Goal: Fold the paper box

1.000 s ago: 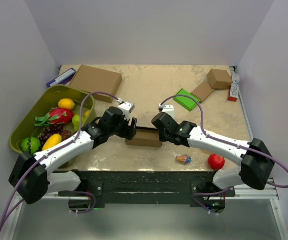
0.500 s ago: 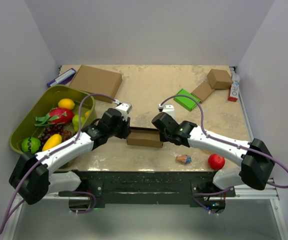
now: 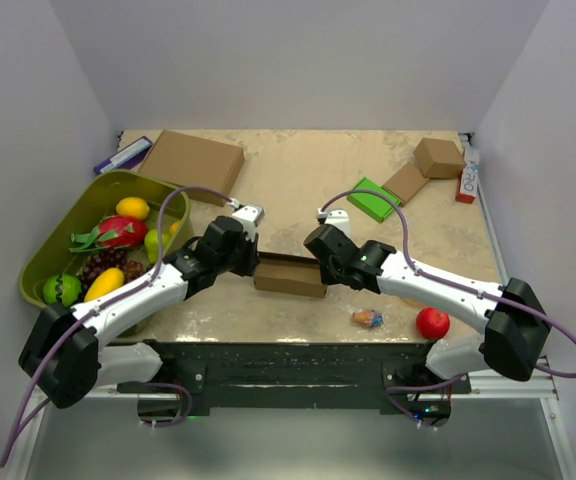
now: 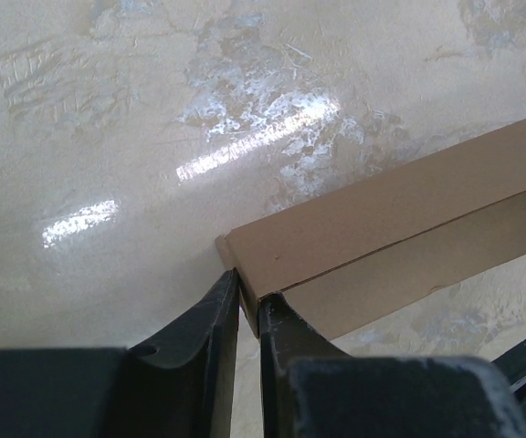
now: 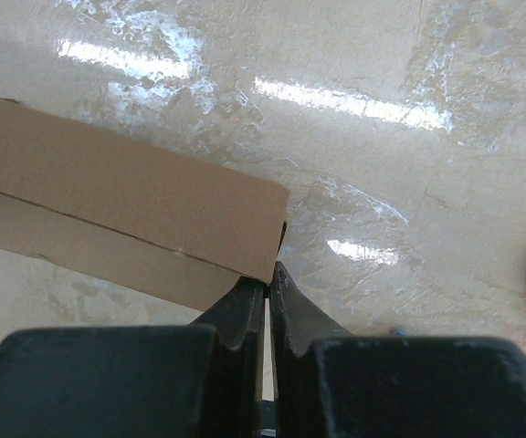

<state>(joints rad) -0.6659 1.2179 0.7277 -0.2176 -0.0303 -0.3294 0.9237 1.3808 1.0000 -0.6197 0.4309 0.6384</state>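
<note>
Two claws had hold of one thing, the paper box [image 3: 288, 277]. It was held up above the tabletop [image 3: 308, 190], close to the near edge and about halfway between the left edge and the right edge. It looked long, slim and mostly folded up. Its long side ran from left to right, in line with the near edge.

The left claw [image 4: 249, 294] was at the left end of the box. Its two fingers [image 4: 213, 319] were squeezed shut on the thin end of the cardboard. The right claw [image 5: 268, 278] was at the right end. Its fingers were almost touching each other. The bottom corner of the box end went into the tiny gap, so it seemed to pinch the box too.

The box stretched between the two claws like a stick held at both ends. Neither arm was nearer, because each one had its own end. From each claw, the rest of the box lay toward the other claw.

I think the next move would need both arms to work together. If only one pulled, the box could twist or slip out.
</note>
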